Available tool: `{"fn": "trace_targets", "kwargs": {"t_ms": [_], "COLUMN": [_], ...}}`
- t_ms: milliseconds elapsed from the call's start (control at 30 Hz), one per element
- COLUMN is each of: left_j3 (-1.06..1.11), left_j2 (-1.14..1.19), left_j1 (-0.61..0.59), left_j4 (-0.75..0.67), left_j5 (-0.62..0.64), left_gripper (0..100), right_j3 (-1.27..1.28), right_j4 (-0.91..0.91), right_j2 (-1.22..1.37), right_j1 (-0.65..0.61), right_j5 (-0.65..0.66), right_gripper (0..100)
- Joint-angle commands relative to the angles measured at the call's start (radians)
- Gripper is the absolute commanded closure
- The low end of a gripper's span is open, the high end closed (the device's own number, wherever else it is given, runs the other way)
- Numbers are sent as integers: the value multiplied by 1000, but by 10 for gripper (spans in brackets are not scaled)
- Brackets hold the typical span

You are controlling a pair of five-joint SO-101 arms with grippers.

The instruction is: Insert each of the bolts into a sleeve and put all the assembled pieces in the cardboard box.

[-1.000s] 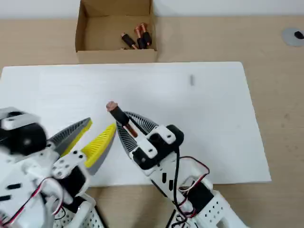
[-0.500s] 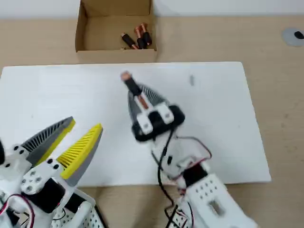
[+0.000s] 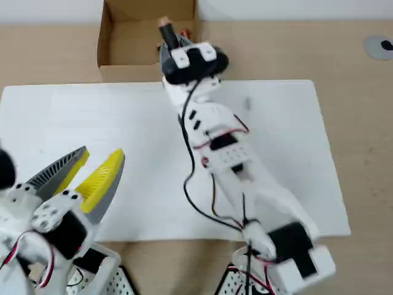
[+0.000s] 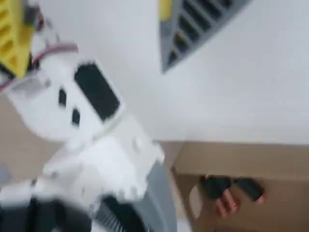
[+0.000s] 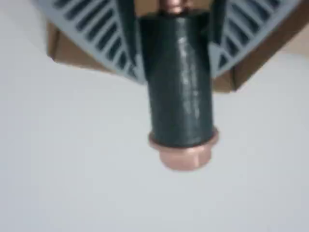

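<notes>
Between the right gripper's (image 3: 168,42) jaws, sleeved bolt (image 5: 179,96), head beyond the tips.

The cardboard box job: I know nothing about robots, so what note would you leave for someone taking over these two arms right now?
Right gripper: shut on an assembled piece, held above the cardboard box's front edge.
Left gripper: open, holding nothing, over the white mat's near left corner.
Done: other assembled pieces lie in the box.
Left: likely just drop the held piece into the box.
</notes>
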Motion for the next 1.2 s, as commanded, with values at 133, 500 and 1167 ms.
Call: {"fn": "trace_targets", "kwargs": {"t_ms": [133,500,1167], "left_j3": [87,130,130], "left_j2": [15,15,16], "left_j1": [-8,-9,-11], "left_j4": [0,-2,0], "left_j5": [8,48,48], "left_gripper": [803,804,802], "right_j3": [-415,-860,-1374], "right_j4": [-29,-28,-150], "right_j2": [323,702,1244], "right_j1": [70,97,145], "right_j5": [-26,-26,101], "right_gripper": [989,989,989]}}
